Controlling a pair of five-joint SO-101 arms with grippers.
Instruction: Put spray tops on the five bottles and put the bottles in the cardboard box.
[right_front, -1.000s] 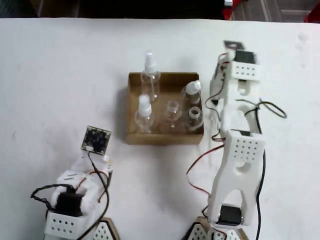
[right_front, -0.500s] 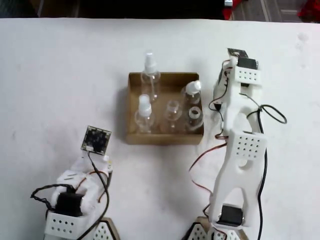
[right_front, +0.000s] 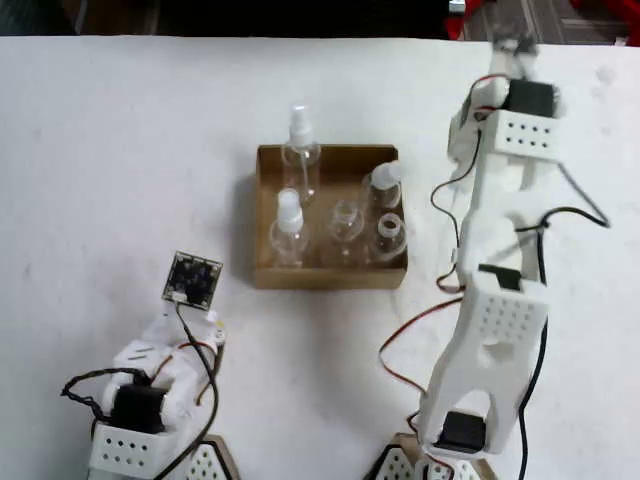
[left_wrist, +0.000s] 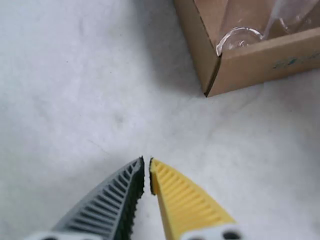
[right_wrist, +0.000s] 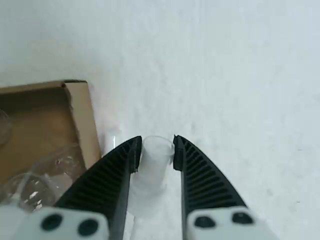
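- Table (right_front: 120, 150): flat, matte white surface.
- Cardboard box (right_front: 330, 277): shallow, brown, open-topped rectangle at the table's middle.
- Bottles (right_front: 345, 225): five clear, round plastic ones upright inside the box, three with white sprayers and two open-necked.
- Right gripper (right_wrist: 156, 141): black ribbed fingers clamped on a spray top (right_wrist: 152, 165), a frosted translucent cylinder, above bare table off the box's right side.
- Left gripper (left_wrist: 147, 166): ribbed grey and yellow fingers, tips nearly touching, holding nothing, near a box corner.

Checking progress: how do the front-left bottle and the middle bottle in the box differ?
The front-left bottle wears a white spray top; the middle bottle has a bare open neck. So the front-left bottle stands taller than the middle bottle. Both are clear, upright, inside the cardboard box.
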